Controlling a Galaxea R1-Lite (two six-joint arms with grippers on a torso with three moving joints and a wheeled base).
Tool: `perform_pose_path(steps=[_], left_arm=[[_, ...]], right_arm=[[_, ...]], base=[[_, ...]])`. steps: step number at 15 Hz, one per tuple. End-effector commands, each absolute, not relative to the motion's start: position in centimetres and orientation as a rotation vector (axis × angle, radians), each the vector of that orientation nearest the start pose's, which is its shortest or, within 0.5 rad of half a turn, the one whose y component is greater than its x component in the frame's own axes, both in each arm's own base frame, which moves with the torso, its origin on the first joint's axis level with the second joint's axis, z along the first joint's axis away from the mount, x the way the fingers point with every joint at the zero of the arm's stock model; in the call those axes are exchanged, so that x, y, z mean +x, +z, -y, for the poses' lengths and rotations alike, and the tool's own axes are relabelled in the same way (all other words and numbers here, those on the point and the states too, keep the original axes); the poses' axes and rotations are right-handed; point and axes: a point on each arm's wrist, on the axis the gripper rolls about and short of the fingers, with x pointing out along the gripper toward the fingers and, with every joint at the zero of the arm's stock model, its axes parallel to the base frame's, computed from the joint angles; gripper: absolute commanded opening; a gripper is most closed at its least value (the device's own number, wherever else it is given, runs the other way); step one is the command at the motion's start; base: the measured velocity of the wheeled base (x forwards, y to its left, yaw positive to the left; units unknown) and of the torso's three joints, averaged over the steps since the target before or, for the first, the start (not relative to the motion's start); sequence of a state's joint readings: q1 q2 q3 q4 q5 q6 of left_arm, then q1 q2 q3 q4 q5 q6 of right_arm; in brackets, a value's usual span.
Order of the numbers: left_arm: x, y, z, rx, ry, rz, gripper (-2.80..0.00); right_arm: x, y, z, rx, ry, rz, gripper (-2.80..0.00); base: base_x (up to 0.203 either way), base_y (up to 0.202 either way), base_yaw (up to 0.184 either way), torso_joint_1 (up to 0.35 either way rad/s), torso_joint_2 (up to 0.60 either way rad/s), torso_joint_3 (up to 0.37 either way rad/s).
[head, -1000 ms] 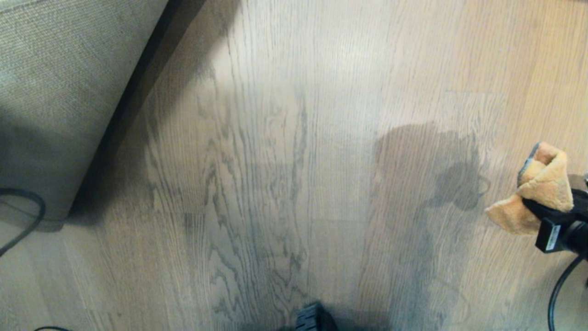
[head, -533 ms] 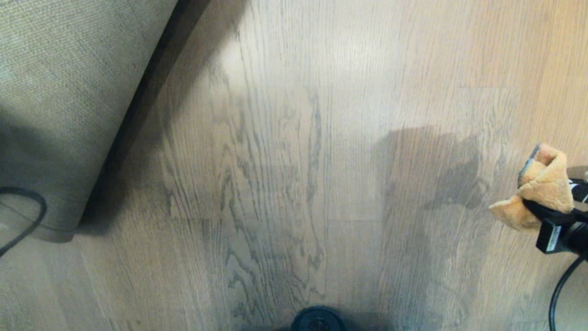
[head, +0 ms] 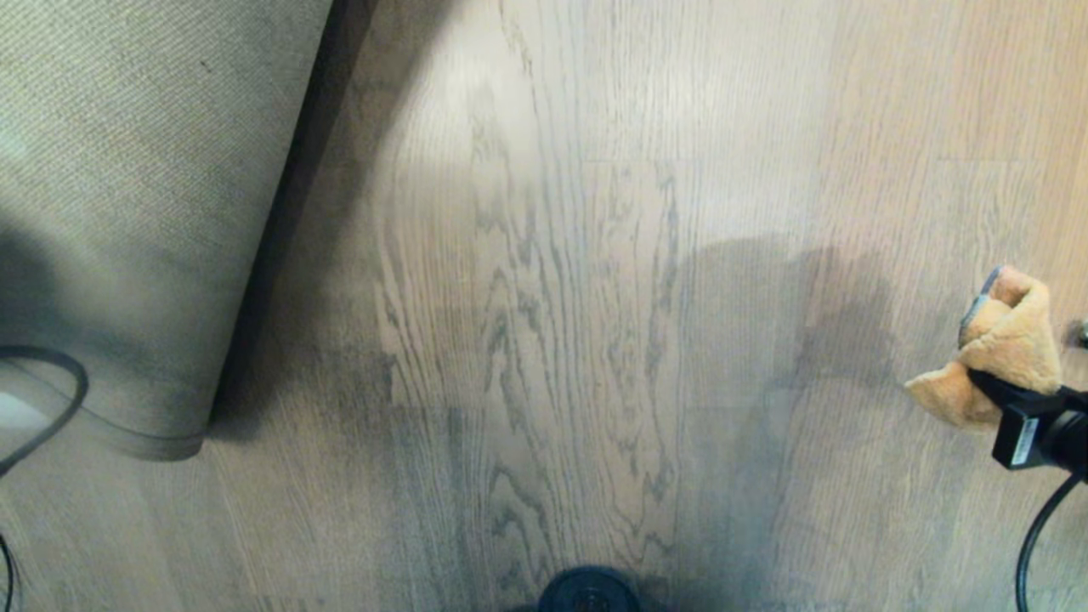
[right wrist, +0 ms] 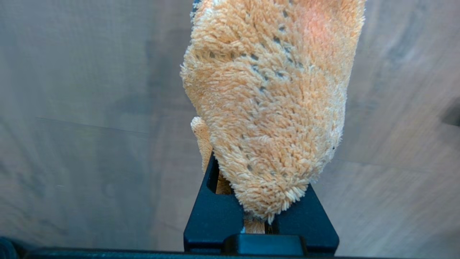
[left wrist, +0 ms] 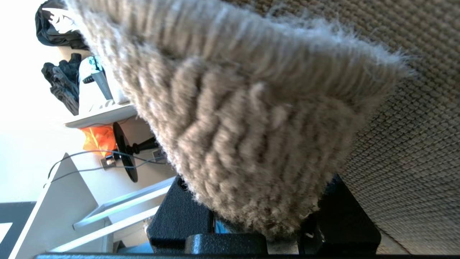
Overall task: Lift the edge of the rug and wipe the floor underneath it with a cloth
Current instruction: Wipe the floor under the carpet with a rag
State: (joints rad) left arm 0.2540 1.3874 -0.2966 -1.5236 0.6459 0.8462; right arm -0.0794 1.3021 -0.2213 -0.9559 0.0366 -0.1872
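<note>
Light grey short-pile rug edge (left wrist: pixel 251 144) with coarse beige woven backing pinched in the left gripper (left wrist: pixel 264 230), folded-up backing at head view's left, shifted rightward with the whole scene since earlier, small orange-tan fluffy cloth (head: pixel 1003 348) clamped in the right gripper (right wrist: pixel 258 216) over the grey-brown wood-grain floor (head: pixel 552 340) at right, white label (head: pixel 1024 438) on the gripper seemingly unreadable.

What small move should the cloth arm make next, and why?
Probably bring the right gripper down toward the bare floor beside the lifted rug edge: the left gripper holds the rug up, and the cloth hangs unused at the far right.
</note>
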Motion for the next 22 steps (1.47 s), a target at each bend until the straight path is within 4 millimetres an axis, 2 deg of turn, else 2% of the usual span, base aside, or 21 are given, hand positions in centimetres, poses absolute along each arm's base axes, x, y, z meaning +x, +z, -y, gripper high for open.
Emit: perform_pose_path(steps=[1,6,12,15,18,22], left_arm=[[17.1,22.0,-5.9,0.679,1.032,0.075,-2.80],[17.0,21.7,-5.9,0.682,1.028,0.063,-2.80],[16.8,21.4,-5.8,0.686,1.025,0.050,-2.80],[16.8,21.4,-5.8,0.685,1.026,0.052,-2.80],[16.7,21.4,-5.8,0.687,1.027,0.052,-2.80],[16.7,21.5,-5.8,0.707,1.029,0.042,-2.80]], right_arm=[[17.0,15.8,1.3,-0.181,-0.032,-0.123,-2.80],[16.8,15.6,1.3,-0.181,-0.031,-0.128,-2.80],[16.9,15.8,1.2,-0.183,-0.027,-0.120,-2.80],[17.1,15.9,0.5,-0.187,0.015,-0.113,-2.80],[17.3,15.9,-2.0,-0.196,0.156,-0.104,-2.80],[18.4,15.6,-7.2,-0.217,0.390,-0.116,-2.80]], base=[[0.000,0.192,-0.005,0.002,0.00,0.002],[0.000,0.171,-0.002,0.003,0.00,0.003],[0.000,0.000,0.000,0.000,0.00,0.000],[0.000,0.000,0.000,0.000,0.00,0.000],[0.000,0.000,0.000,0.000,0.00,0.000],[0.000,0.000,0.000,0.000,0.00,0.000]])
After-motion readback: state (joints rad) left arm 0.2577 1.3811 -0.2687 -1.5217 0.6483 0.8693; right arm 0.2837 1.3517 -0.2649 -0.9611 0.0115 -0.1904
